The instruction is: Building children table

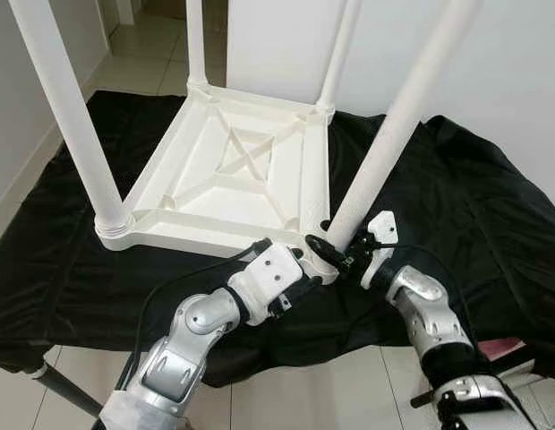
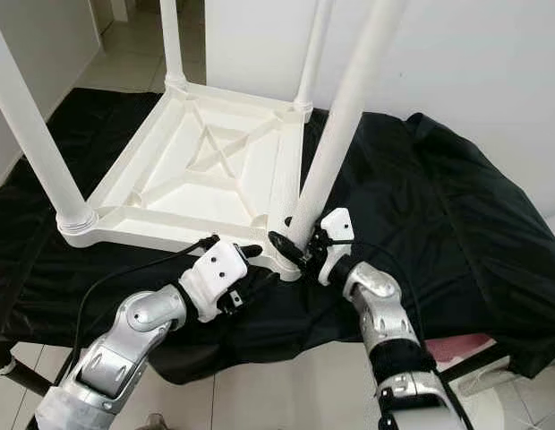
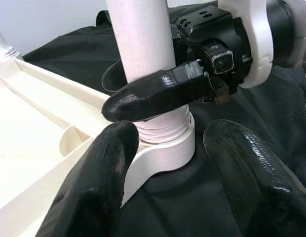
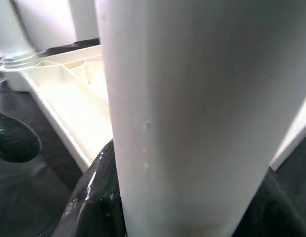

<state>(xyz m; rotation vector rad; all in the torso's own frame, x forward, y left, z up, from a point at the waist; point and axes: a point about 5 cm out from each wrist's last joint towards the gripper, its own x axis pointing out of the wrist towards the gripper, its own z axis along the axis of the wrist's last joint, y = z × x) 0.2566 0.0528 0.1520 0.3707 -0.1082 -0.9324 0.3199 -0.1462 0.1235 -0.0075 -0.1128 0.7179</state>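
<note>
A white plastic children's table (image 1: 233, 170) lies upside down on a black cloth, its legs pointing up. My right gripper (image 1: 336, 246) is shut on the near right leg (image 1: 394, 134) just above its threaded base. In the right wrist view that leg (image 4: 182, 118) stands between the black fingers (image 4: 94, 197). My left gripper (image 1: 291, 260) is open at the same corner. In the left wrist view its fingers (image 3: 103, 168) straddle the corner socket (image 3: 168, 148), one of them against the table's edge. The right gripper's finger (image 3: 158, 94) crosses the leg just above.
The black cloth (image 1: 474, 206) covers a low surface and hangs over its front edge. Three other white legs (image 1: 67, 107) stand at the remaining corners. A white wall rises behind and tile floor (image 1: 286, 399) lies in front. Something pink (image 1: 510, 345) shows at the lower right.
</note>
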